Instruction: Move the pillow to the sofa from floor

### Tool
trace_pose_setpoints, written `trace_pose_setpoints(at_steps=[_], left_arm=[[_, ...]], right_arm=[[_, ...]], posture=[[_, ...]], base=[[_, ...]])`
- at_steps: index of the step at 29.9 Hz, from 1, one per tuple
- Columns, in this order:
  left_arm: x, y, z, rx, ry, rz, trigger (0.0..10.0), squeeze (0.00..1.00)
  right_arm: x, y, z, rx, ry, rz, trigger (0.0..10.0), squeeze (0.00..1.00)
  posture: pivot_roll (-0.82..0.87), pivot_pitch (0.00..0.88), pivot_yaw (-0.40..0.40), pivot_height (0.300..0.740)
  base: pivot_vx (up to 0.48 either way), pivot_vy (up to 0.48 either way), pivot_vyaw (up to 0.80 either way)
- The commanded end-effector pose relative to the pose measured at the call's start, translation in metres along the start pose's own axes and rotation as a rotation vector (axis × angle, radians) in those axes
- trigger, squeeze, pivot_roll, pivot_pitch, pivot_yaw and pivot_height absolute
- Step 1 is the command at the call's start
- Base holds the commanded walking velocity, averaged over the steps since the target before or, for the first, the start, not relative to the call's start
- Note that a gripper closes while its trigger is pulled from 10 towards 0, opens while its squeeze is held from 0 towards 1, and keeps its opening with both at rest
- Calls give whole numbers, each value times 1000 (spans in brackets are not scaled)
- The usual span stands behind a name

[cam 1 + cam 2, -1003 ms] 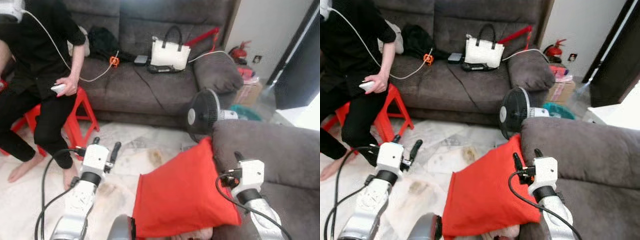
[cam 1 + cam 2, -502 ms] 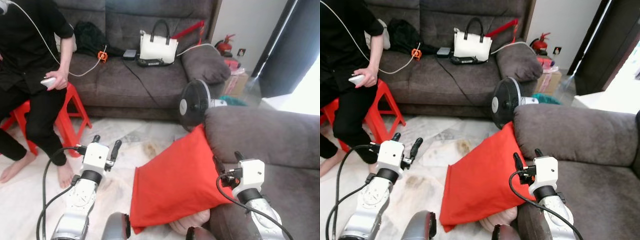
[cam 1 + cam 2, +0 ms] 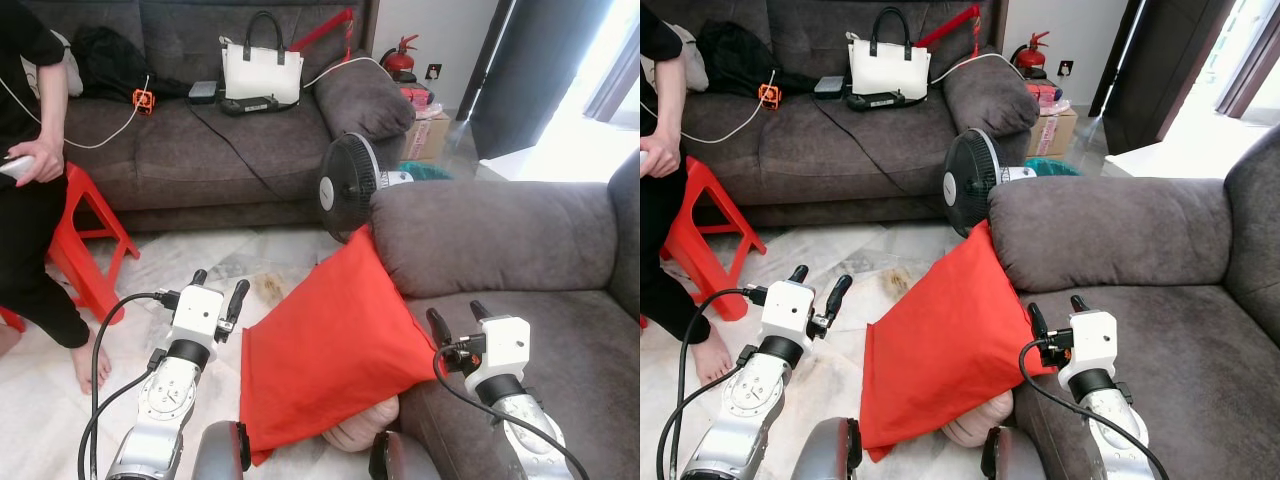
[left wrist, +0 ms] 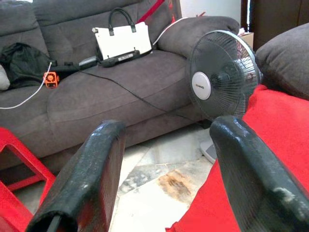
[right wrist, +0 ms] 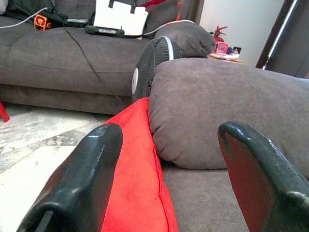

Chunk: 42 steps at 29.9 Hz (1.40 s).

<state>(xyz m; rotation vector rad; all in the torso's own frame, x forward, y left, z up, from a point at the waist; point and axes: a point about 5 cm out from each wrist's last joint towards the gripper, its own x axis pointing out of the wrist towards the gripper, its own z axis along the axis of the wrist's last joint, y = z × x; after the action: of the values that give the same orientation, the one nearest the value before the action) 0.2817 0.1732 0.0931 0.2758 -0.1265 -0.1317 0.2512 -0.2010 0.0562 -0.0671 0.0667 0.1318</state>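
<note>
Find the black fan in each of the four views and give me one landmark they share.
Left eye view: fan stands upper centre, behind the red pillow.
Right eye view: upper centre.
Left wrist view: upper right.
Right wrist view: upper centre.
Shared landmark: the white handbag on the far sofa.

Pillow [image 3: 325,345]: plain bright red. Near sofa [image 3: 520,235]: dark grey-brown plush. Far sofa [image 3: 200,150]: same grey-brown. Handbag [image 3: 262,68]: white, black handles. Fan [image 3: 345,188]: black grille, white hub. Stool [image 3: 80,250]: red. Floor [image 3: 120,330]: pale marbled tile with a brown stain. Left claw [image 3: 217,290] and right claw [image 3: 456,320]: black fingers, white housings.
</note>
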Motion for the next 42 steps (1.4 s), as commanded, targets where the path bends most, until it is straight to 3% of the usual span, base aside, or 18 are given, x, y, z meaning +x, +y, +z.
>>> trace_pose_setpoints(at_steps=[1,8,42], left_arm=[[1,-1,-1,2,5,-8,10000,0],[1,-1,-1,1,6,-12,10000,0],[3,-5,-1,-63,19,-25,10000,0]], right_arm=[[1,-6,0,-2,12,-12,10000,0],[1,-6,0,-13,17,-10,10000,0],[1,-8,0,-25,8,-20,10000,0]], posture=[[74,0,-83,575],[74,0,-80,520],[77,0,-82,520]], base=[[0,0,0],[0,0,0],[29,0,0]])
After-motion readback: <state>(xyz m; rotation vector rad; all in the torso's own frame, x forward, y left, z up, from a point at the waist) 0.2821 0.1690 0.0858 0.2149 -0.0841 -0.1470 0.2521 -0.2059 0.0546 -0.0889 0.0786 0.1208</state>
